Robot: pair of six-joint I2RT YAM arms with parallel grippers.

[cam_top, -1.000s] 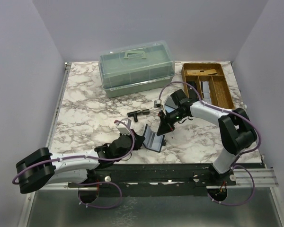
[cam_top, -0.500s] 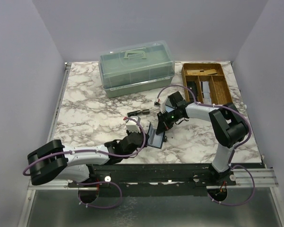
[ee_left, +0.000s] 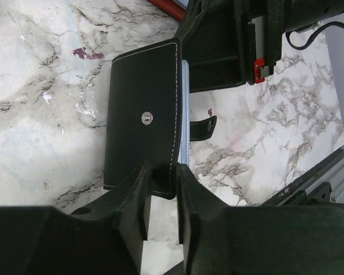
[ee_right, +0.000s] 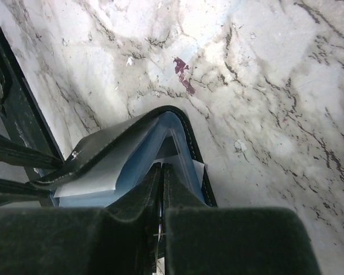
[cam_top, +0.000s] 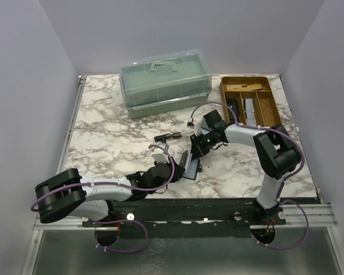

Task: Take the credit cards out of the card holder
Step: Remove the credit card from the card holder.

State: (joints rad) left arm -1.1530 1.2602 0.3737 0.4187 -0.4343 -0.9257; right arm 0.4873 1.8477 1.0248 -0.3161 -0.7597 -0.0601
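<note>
Marble table [cam_top: 103, 132] is the biggest thing, and the green box [cam_top: 166, 80] sits at its back, well behind the card holder [ee_left: 140, 114]. Neither of them has moved.

Both arms have moved. A second ago the left arm was already at the left cover of the card holder, touching it. Now it has slid a little to the right. The left gripper [ee_left: 160, 172] was closed then. Now its fingers [ee_left: 139, 189] are spread, one on each side of the card holder's near edge, and they do not look squeezed on it yet.

On the far side of the card holder, the right gripper [ee_right: 161, 169] has come down lower. It stays closed, with its fingertips at the clear sleeves inside the open card holder.

A second ago the card holder was held up and open wide. Now it sits lower and more folded.

Pale blue and grey credit cards [ee_right: 135, 172] are still tucked inside the card holder. None is out yet.

I think the left arm is getting ready to hold the card holder steady, so the cards can be pulled out next.
</note>
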